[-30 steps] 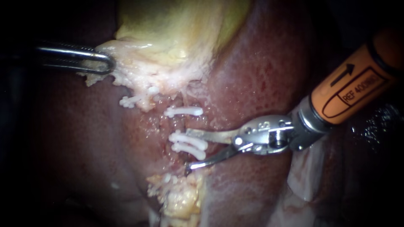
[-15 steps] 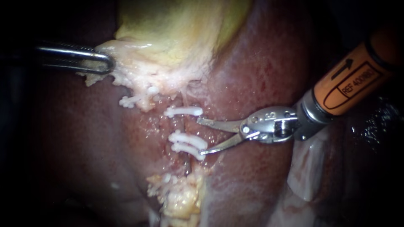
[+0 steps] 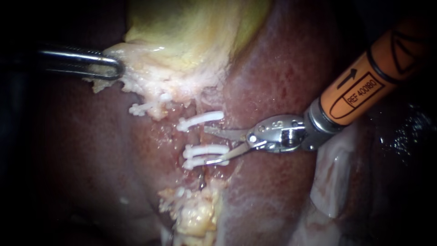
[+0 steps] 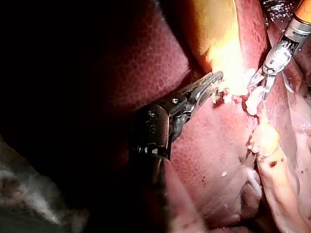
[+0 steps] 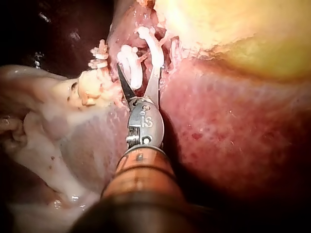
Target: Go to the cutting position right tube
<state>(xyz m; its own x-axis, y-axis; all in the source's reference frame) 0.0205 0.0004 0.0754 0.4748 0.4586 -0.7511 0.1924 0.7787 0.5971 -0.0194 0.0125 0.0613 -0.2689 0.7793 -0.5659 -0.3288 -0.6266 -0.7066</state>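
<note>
Spreading under and to both sides of the right instrument's [image 3: 205, 145] pincer is the liver [image 3: 282, 68], dark red and wet. Beyond the pincer's tips sits the gallbladder [image 3: 191, 27], yellow and slack. The left instrument [image 3: 119, 70] has its own pincer closed on the gallbladder's pale fringe, well apart from the right one. The right pincer is two thin blades, parted, with nothing gripped. The right tube [image 3: 199, 136] runs crosswise at their tips, seemingly between them. One clip [image 3: 200, 120], white, sits on the tube just outside one blade. A pair of clips [image 3: 205, 150] lies under the other blade, touching it. The tube looks soft, slick and thin, easily torn. I judge the bare stretch between the single clip and the pair is the place to close on, clear of the plastic.
</note>
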